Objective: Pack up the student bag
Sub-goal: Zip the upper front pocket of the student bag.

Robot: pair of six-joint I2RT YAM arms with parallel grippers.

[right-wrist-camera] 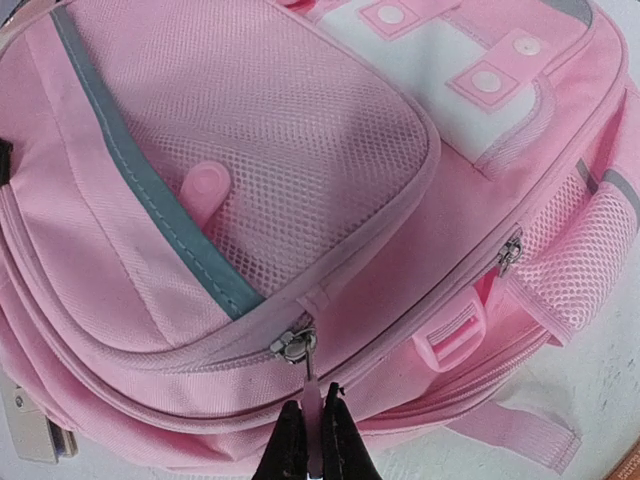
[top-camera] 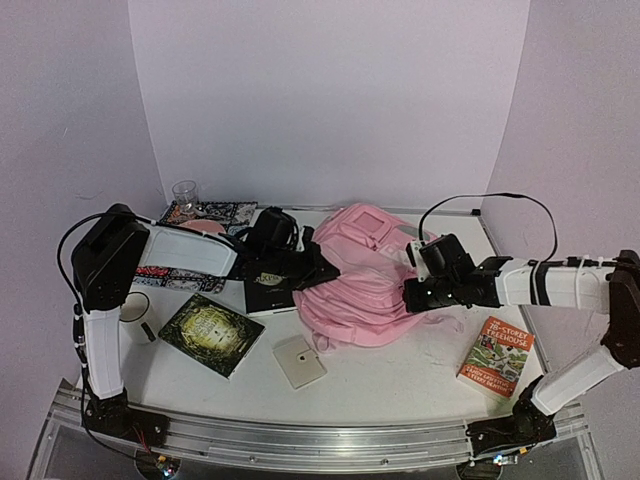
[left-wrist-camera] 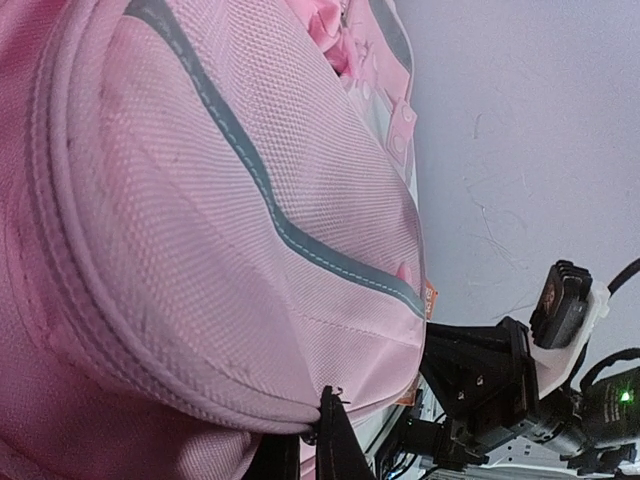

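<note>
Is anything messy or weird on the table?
Nothing looks broken or spilled. The pink backpack lies slumped flat, and the green book and orange book sit crooked outside it.

The left arm [top-camera: 100, 345] and the right arm [top-camera: 565, 285] are made of white tubes with chunky black joints and black bases. A thin black cable [top-camera: 505, 197] loops over the right one. The right end effector [right-wrist-camera: 312, 440] has two thin black fingers [right-wrist-camera: 290, 450].

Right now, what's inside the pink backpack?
Nothing inside shows: the pink backpack keeps its interior covered by fabric in every view. Through the mesh pocket only pink fabric is visible. The right gripper pinches a zip pull.
</note>
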